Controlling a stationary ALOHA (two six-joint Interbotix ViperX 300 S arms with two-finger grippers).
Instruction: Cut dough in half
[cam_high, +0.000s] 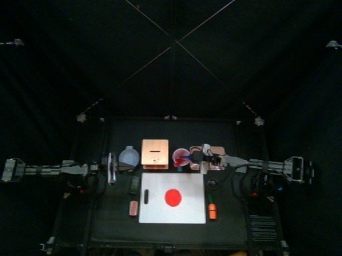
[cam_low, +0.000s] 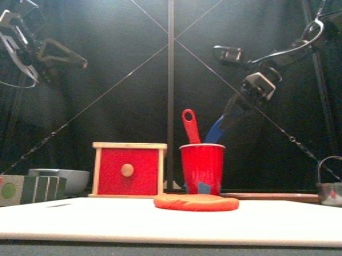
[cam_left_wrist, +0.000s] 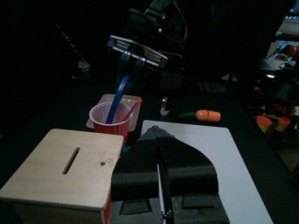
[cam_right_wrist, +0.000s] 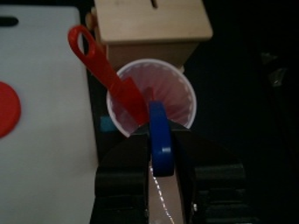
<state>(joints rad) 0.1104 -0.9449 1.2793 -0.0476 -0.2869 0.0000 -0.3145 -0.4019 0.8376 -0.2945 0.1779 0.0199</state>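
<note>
The dough (cam_low: 197, 202) lies whole on the white cutting board (cam_low: 80, 220) at the table's front, while behind it the right gripper (cam_right_wrist: 162, 175) clasps a blue tool (cam_right_wrist: 159, 140) standing in the red cup (cam_low: 202, 168) — apparently the fetching step; next, lift it clear — left gripper (cam_left_wrist: 162, 188) clenched, idle

**Red dough lying whole on the board**

The dough (cam_low: 197, 202) is sitting as a flat, round, bright red disc (low and slightly domed from the front), uncut and in one piece. It is resting on the white cutting board (cam_high: 150, 208), roughly at its middle (cam_high: 171, 195). It is lying in front of and below the blue tool (cam_low: 221, 118), apart from it, with only its edge showing beside the right wrist.
</note>
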